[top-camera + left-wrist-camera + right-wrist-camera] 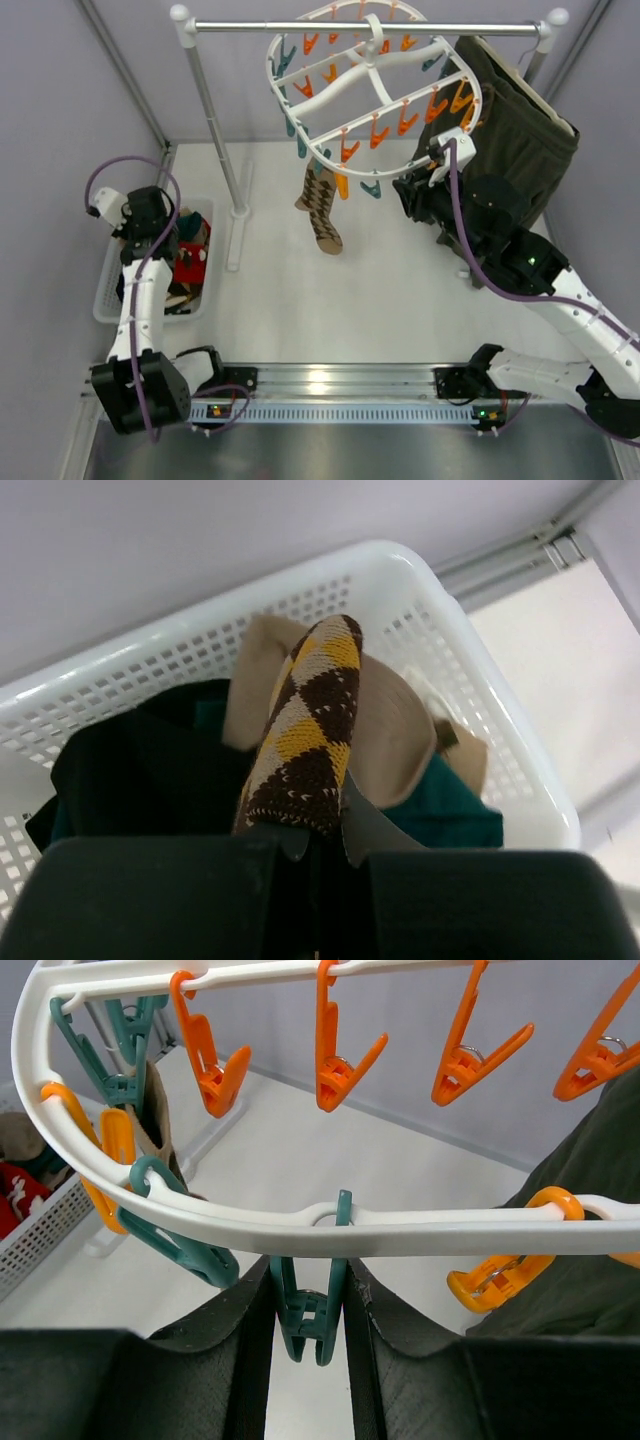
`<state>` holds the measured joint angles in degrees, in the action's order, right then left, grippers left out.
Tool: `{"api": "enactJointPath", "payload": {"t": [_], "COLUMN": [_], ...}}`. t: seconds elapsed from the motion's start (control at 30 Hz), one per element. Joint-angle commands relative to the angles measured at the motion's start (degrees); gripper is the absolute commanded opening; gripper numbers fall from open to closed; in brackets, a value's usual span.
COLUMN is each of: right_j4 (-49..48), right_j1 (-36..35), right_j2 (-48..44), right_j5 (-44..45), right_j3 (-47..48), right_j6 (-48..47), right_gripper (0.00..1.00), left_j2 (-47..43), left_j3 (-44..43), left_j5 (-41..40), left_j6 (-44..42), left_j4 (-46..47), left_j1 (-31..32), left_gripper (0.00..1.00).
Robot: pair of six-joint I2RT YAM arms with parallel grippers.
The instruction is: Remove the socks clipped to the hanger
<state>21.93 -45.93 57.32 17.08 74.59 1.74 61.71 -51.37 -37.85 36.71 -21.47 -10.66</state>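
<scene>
White table, lilac walls. The clipped argyle sock [322, 205] hangs under the hanger [430, 1232] rim. It looks light and limp, so grip near the cuff. The left gripper [320, 845] clamps the freed argyle sock [305, 730] over the white basket [500, 730]. The right gripper [308, 1295] fingers stand narrow against an empty teal clip [308, 1328]

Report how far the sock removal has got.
Done: several socks lie in the white perforated plastic basket. In hand: the left gripper holds a brown-and-yellow argyle sock over that basket. Left: one brown-tan argyle sock hangs clipped to the round white plastic hanger; the right gripper brackets an empty teal clip there.
</scene>
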Motion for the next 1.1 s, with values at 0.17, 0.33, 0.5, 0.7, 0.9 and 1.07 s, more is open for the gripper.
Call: {"api": "enactJointPath", "payload": {"t": [0.17, 0.33, 0.5, 0.7, 0.9, 1.07], "right_j4": [-2.9, -3.9, -4.2, -3.1, -0.9, 0.3], "right_j1": [1.3, 1.5, 1.5, 1.5, 1.5, 1.4], "right_j2": [-2.9, -3.3, -4.1, -7.3, -10.1, -12.0], "right_j5": [-2.1, -3.5, -3.9, -4.2, -7.1, -8.4], "right_j3": [-1.6, -3.0, -4.1, -5.2, -5.8, -6.1], "right_j6": [0.6, 1.1, 1.7, 3.1, 4.0, 4.9], "right_gripper": [0.3, 0.35, 0.58, 0.83, 0.96, 1.0], "left_j2": [6.6, 4.7, -1.2, -6.9, -11.2, -13.2], "left_j3": [-5.5, -3.3, -3.6, -4.6, -3.6, 5.8], "left_j5": [10.7, 17.4, 27.1, 26.4, 43.1, 64.0], "left_j6": [3.5, 4.1, 0.3, -6.4, -8.3, -9.6], "left_j4": [0.1, 0.4, 0.6, 0.3, 1.7, 18.1], "left_j1": [-10.9, -10.8, -7.7, 4.7, 6.4, 12.1], "left_gripper": [0.41, 0.81, 0.98, 0.98, 0.98, 0.98]}}
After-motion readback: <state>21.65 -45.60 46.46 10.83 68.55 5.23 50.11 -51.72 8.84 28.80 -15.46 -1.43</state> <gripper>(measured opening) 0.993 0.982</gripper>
